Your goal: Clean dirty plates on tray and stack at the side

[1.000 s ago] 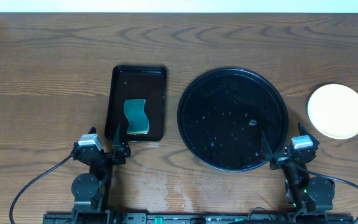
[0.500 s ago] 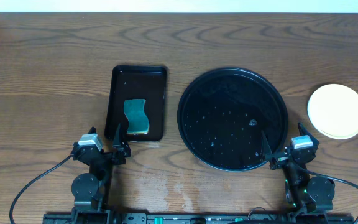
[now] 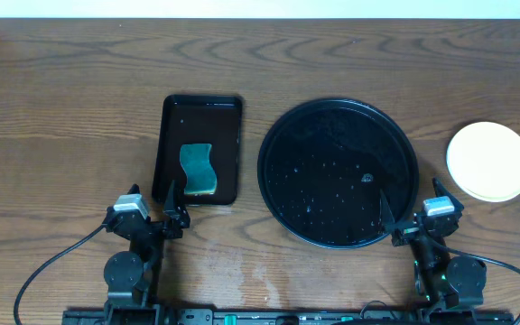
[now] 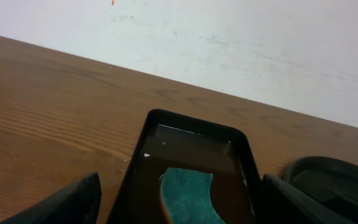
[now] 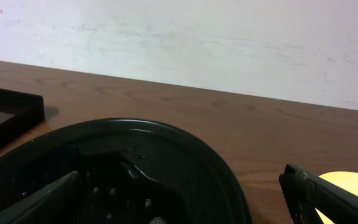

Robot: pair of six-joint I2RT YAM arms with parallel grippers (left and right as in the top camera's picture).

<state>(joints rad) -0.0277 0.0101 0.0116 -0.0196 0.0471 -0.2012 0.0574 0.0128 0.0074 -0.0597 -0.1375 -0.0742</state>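
Stacking step apparently done: round glossy black tray (image 3: pixel 314 135) bare; pale yellow round plate (image 3: pixel 489 161) set aside. Left gripper (image 4: pixel 180 179), right gripper (image 5: pixel 182 174) released, empty. Next: no move required.

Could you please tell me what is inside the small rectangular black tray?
A teal sponge lies in the near half of the rectangular tray; the far half looks bare and wet. Anything under the sponge is covered.

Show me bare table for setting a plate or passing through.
Free: the far table strip behind both trays, the left end beyond the small tray, the near middle between left gripper and right gripper. Tight: small tray to round tray, and round tray to plates.
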